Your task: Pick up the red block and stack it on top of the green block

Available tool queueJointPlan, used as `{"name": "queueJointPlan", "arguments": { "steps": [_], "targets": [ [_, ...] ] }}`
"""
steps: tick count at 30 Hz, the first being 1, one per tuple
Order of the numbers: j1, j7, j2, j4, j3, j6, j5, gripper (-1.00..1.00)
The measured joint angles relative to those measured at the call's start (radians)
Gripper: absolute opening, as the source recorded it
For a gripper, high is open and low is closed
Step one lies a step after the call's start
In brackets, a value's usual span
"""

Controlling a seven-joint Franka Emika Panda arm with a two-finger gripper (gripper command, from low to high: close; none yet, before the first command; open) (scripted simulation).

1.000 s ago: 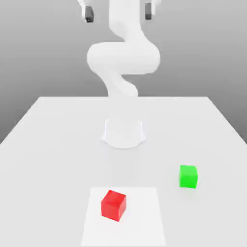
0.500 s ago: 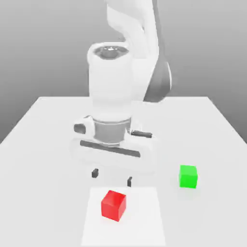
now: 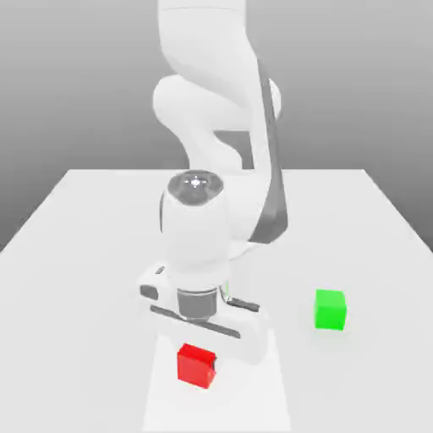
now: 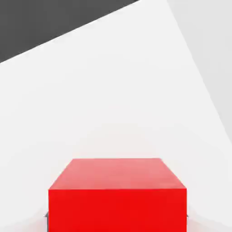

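The fingers [image 3: 213, 364] were closed on the red block [image 3: 195, 366], low over the desk [image 3: 364, 380]; lifting and stacking remained.

Red block, matte cube [image 3: 195, 367]: uniform bright red, unpatterned; in the hand view its one face is saturated red, the adjoining face a paler, softer red; green block, matte cube [image 3: 330, 309]: plain bright green, slightly differing in shade between faces; flat four-sided panel under the red block [image 3: 241, 397]: plain white; smooth flat bench [image 3: 355, 380]: very light grey, a shade darker than the panel; jointed, smooth-shelled robot arm [image 3: 199, 245]: white, with dark grey sections; background: grey, graded in tone.
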Motion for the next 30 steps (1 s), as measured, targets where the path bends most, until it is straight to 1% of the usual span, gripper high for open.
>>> {"name": "queueJointPlan", "arguments": {
  "steps": [4,11,18,24,30],
  "targets": [
    [-0.001,-0.015,-0.138,-0.021,0.009,-0.117,0.018,-1.0],
    [0.19,-0.276,-0.276,-0.087,0.097,-0.182,0.124,-1.0],
    [0.366,-0.524,-0.39,-0.159,0.176,-0.221,0.178,-1.0],
    [0.511,-0.693,-0.459,-0.22,0.239,-0.235,0.176,-1.0],
    [0.48,-0.65,-0.313,-0.219,0.267,-0.092,0.084,-1.0]
  ]
}}
